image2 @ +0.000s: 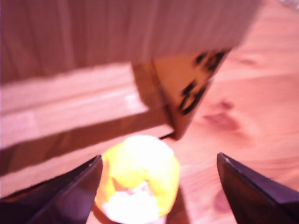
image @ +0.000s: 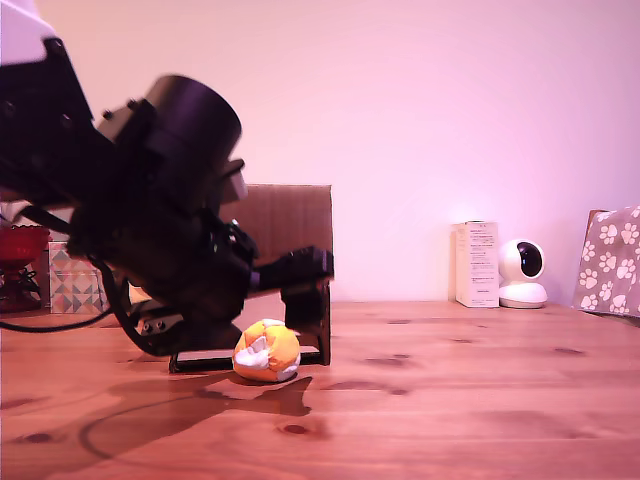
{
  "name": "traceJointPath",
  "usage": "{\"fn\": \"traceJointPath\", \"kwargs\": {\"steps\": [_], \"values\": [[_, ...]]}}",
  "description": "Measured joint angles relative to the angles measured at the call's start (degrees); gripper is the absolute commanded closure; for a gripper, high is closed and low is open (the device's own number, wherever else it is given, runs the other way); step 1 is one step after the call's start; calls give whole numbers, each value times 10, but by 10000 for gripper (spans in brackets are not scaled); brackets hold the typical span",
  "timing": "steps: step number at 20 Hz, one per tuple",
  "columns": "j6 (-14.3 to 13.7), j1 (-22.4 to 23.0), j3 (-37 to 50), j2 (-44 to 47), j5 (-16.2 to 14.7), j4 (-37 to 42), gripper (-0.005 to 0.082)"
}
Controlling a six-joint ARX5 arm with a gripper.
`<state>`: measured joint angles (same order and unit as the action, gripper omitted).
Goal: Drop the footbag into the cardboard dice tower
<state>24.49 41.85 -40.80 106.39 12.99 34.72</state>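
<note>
The footbag, a small ball of orange, yellow and white panels, rests on the wooden table just in front of the cardboard dice tower. My gripper is lowered around it and stands open, one dark finger on each side of the ball. In the blurred wrist view the footbag lies between the two fingers, nearer one than the other, and the gripper is not closed on it. The tower's brown wall and one leg rise right behind the ball. My arm hides most of the tower's lower part.
A white carton and a white round camera stand at the back on the exterior view's right, with a paw-print box at the edge. A patterned box and a red object sit at the left.
</note>
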Motion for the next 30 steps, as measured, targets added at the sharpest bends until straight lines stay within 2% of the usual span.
{"fn": "traceJointPath", "kwargs": {"steps": [2,11,12,16,19,26,30], "values": [[0,-1,0,3,0,-4,81],[0,-23,-5,3,-8,-45,603],[0,-24,-5,3,-12,-45,634],[0,-23,-6,3,-31,-45,647],[0,-22,-11,-1,-61,-62,647],[-20,2,-11,-73,-146,-168,647],[-21,1,-11,-139,-168,-230,647]]}}
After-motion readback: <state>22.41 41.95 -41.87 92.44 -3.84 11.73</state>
